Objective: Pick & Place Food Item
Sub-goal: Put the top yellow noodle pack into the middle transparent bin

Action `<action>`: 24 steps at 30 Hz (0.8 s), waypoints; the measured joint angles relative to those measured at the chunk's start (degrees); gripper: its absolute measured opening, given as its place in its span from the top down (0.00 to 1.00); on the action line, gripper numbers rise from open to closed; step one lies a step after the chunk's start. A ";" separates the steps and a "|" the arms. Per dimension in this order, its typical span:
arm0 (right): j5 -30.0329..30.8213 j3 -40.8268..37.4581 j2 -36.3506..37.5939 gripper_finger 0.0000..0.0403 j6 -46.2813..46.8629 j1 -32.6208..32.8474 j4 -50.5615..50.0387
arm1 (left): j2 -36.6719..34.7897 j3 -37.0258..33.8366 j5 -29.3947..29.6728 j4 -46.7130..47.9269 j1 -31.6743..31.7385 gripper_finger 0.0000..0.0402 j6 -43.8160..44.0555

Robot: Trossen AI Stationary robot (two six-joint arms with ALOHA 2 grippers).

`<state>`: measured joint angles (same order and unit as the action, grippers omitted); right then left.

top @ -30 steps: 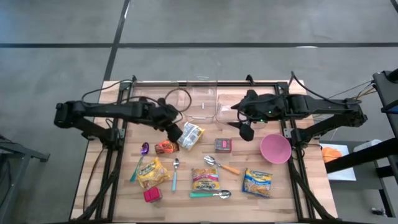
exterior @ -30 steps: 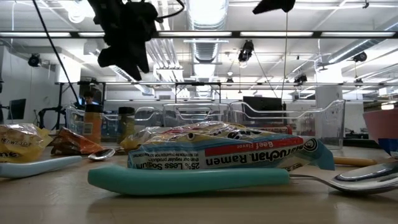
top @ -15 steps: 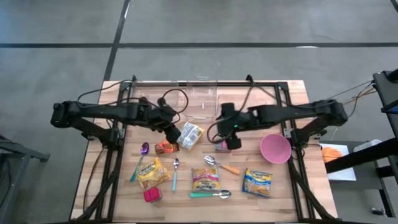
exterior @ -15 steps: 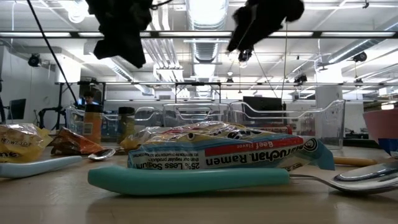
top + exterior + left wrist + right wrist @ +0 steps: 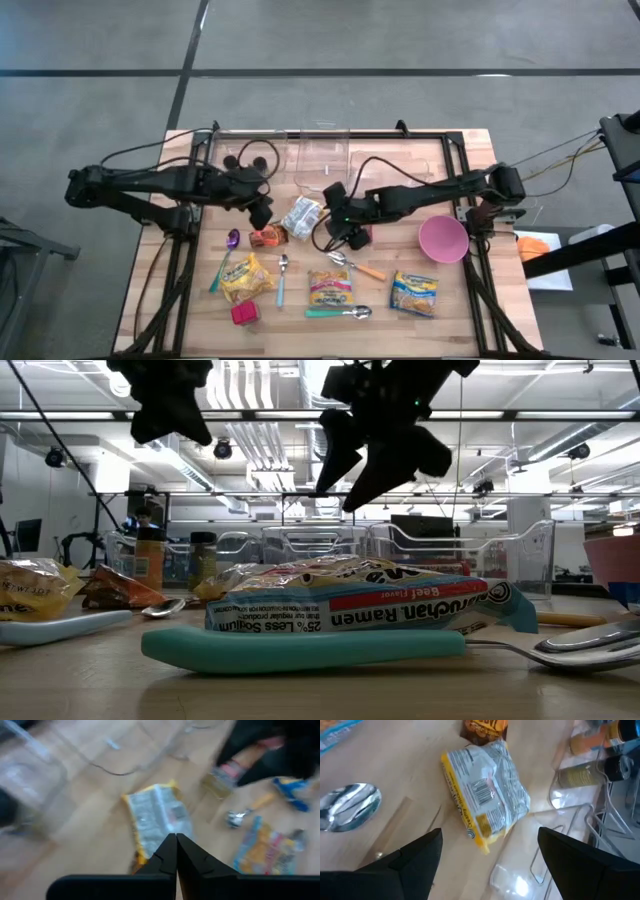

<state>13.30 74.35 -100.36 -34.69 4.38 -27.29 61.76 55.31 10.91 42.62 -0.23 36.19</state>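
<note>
Two grippers have traded roles: the left gripper [image 5: 262, 208], fingers now pressed together and empty, has drawn back from the yellow-edged noodle packet [image 5: 301, 215] lying flat mid-table, while the right gripper [image 5: 333, 226], jaws spread, has swung in beside it, likely to pick it.

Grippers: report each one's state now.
Left gripper: shut, holding nothing.
Right gripper: open, empty, above the silver-and-yellow packet.

Blurred throughout in the left wrist view. Half hidden under the right gripper [image 5: 340, 224]: small dark red packet [image 5: 362, 236], print unreadable.
</note>
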 joint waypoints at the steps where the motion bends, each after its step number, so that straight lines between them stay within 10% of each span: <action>1: 0.01 0.00 -0.13 0.19 -0.01 -0.03 0.00 | -0.98 -1.64 -1.59 -1.52 0.00 0.99 -0.08; 15: 6.71 0.39 7.39 0.19 10.26 -0.01 1.41 | 1.74 -10.61 -7.98 -14.70 -0.44 0.94 10.20; 24: 15.89 0.42 21.48 0.19 20.74 1.12 0.18 | 12.22 -10.67 -7.75 -15.29 -0.42 0.62 17.90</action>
<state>29.19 74.76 -78.88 -13.95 5.50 -27.11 73.98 44.64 3.16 27.33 -0.64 54.09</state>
